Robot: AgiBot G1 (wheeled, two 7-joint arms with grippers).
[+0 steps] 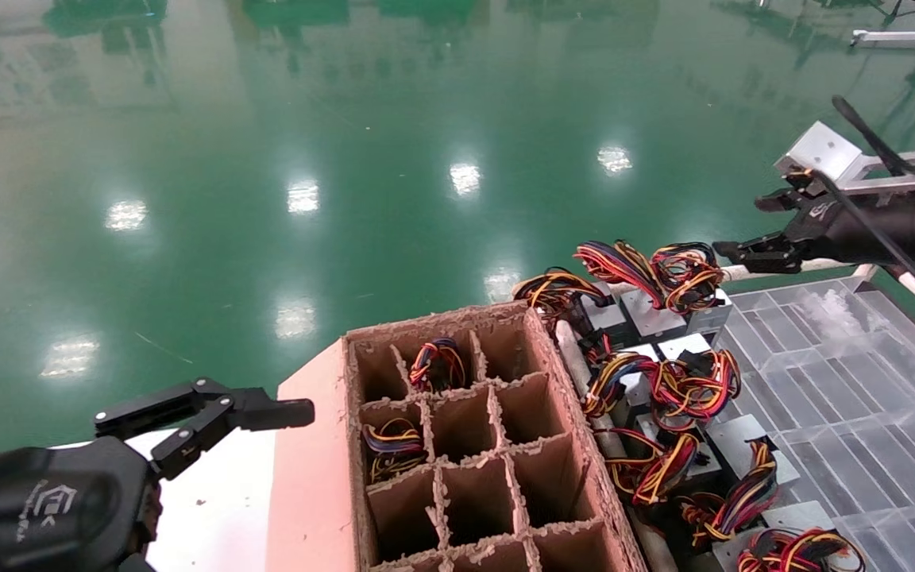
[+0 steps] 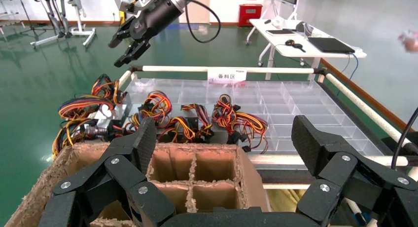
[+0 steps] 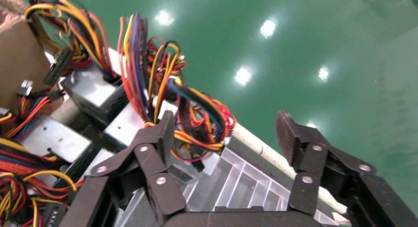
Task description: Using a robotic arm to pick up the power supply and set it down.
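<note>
Several power supplies lie in rows along the tray's left side, each a silver box with a looped red, yellow and black wire bundle. The farthest one (image 1: 658, 315) (image 3: 124, 129) sits just below and left of the robotic arm's right gripper (image 1: 748, 228) (image 2: 118, 52) (image 3: 226, 124). That gripper hangs open above the tray's far edge, empty, one finger beside this supply's wire loop (image 3: 197, 113). My left gripper (image 1: 211, 413) (image 2: 224, 138) stands open and empty at the lower left, beside the cardboard box.
A cardboard box (image 1: 310, 477) (image 2: 254, 172) with divider cells stands left of the tray; two cells hold wire bundles (image 1: 436, 363). The clear gridded tray (image 1: 847, 381) (image 2: 296, 101) (image 3: 236, 185) has a white rail (image 2: 197, 68) round it. Green floor lies beyond.
</note>
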